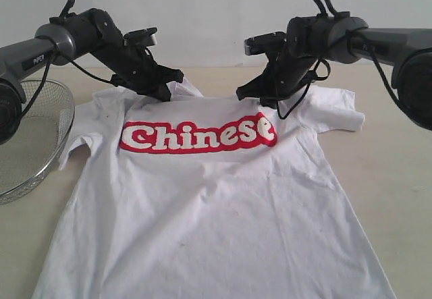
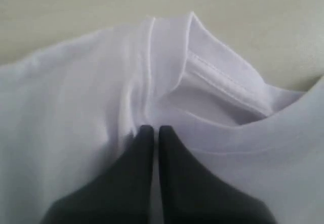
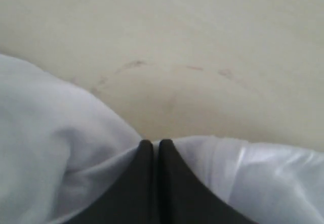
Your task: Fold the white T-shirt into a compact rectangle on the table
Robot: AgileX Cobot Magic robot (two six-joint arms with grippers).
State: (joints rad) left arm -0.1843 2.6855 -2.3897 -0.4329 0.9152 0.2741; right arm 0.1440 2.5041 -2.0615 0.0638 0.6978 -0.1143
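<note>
White T-shirt (image 1: pixel 216 211) lengthwise, collar (image 2: pixel 217 77) farthest

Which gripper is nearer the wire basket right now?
Left. The left gripper pinches the white T-shirt beside the collar, on the side of the wire basket. The right gripper pinches the opposite shoulder, farther from the basket.

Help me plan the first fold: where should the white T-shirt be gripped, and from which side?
Each shoulder beside the collar, from above: the white T-shirt lies flat, print up, and the left gripper and right gripper pinch there.
</note>
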